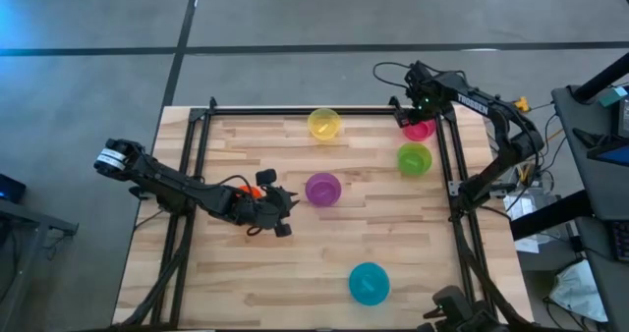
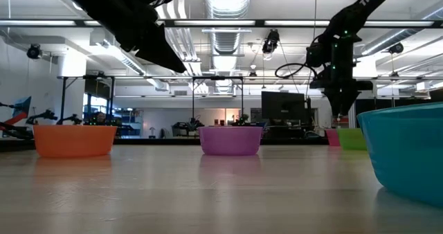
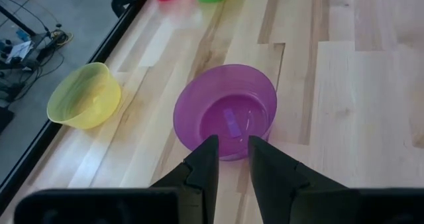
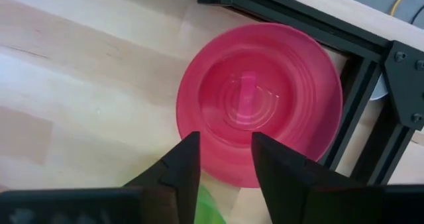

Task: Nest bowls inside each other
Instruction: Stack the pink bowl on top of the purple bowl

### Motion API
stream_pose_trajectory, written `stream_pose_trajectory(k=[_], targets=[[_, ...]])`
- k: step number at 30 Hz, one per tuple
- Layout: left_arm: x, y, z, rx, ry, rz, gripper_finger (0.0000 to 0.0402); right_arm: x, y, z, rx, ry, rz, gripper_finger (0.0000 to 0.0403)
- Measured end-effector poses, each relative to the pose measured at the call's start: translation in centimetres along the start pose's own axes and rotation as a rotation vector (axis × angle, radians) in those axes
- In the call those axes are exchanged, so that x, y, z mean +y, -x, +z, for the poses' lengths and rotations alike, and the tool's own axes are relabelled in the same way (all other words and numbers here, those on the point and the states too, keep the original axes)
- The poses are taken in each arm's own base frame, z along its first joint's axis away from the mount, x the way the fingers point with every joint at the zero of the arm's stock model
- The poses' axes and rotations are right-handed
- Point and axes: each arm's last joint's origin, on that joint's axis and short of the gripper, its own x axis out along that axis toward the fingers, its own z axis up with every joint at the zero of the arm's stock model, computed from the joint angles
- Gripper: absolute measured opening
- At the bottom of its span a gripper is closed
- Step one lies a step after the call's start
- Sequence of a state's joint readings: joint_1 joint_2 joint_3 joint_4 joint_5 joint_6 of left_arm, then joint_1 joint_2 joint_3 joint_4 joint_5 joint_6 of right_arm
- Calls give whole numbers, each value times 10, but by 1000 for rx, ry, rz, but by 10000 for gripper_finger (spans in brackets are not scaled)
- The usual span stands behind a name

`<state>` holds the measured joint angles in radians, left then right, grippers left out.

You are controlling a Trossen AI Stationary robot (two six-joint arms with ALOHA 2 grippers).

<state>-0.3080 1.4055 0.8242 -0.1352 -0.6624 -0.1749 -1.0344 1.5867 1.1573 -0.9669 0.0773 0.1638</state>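
Six bowls stand upright on their bases on the wooden table. In the high view the yellow bowl (image 1: pixel 324 124) is at the far edge, the pink bowl (image 1: pixel 421 130) at the far right corner, the green bowl (image 1: pixel 414 159) just nearer, the purple bowl (image 1: pixel 322 189) in the middle and the teal bowl (image 1: pixel 369 283) near the front. The orange bowl (image 1: pixel 254 190) is partly hidden under the left arm. My left gripper (image 1: pixel 289 204) is open and hovers left of the purple bowl (image 3: pixel 225 111). My right gripper (image 4: pixel 225 159) is open and points down above the pink bowl (image 4: pixel 258 101).
A black metal frame (image 1: pixel 295 109) runs along the table's far edge and down both sides, and its right rail (image 4: pixel 361 85) passes close by the pink bowl. Bare wood lies at the front left (image 1: pixel 216 283). The low view shows the orange bowl (image 2: pixel 74 140) and the teal bowl (image 2: pixel 405 151) nearest.
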Motion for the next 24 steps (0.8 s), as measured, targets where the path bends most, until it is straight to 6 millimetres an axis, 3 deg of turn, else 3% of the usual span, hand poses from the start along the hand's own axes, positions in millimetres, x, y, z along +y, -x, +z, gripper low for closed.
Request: stream_pose_trajectory(k=[14,24], targets=[[0,0,0,-2,1,0,67,7,-38,-12,119,52,42,125],[0,0,2,-17,7,-2,67,7,-42,-8,109,63,41,122]])
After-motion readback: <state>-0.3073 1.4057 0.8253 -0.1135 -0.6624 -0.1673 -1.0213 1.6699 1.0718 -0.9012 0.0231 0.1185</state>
